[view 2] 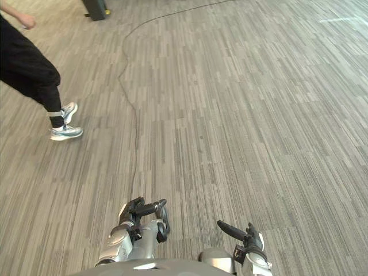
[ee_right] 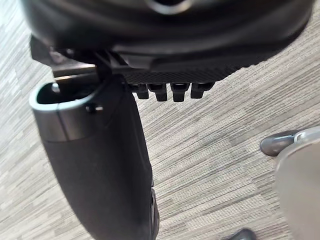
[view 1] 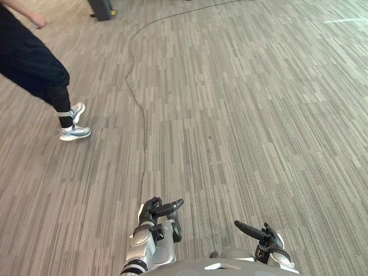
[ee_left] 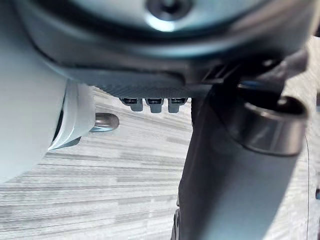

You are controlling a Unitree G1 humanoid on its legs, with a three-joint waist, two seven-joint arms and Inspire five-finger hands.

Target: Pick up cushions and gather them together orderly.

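- The floor (view 1: 241, 115) is carpet in narrow grey and beige strips, running across the whole room ahead of the robot.
- A person (view 1: 29, 63) in dark trousers steps at the far left, with pale trainers (view 1: 73, 131) on the carpet and one bare hand (view 1: 38, 22) near the top corner.
- A dark block (view 1: 102, 8) stands on the floor at the far edge, well apart from the person.
- A pale streak of light (view 1: 345, 20) lies on the carpet at the far right.
- The left robot hand (view 1: 154, 214) hangs low over the carpet just before the robot's body. Its thumb (view 1: 171, 206) juts towards the right and its fingertips (ee_left: 154, 103) sit loose in a row. It is empty.
- The right robot hand (view 1: 265, 237) hovers beside it, apart from it. Its thumb (view 1: 248, 230) points left, its fingertips (ee_right: 172, 91) are relaxed, and it is empty too.
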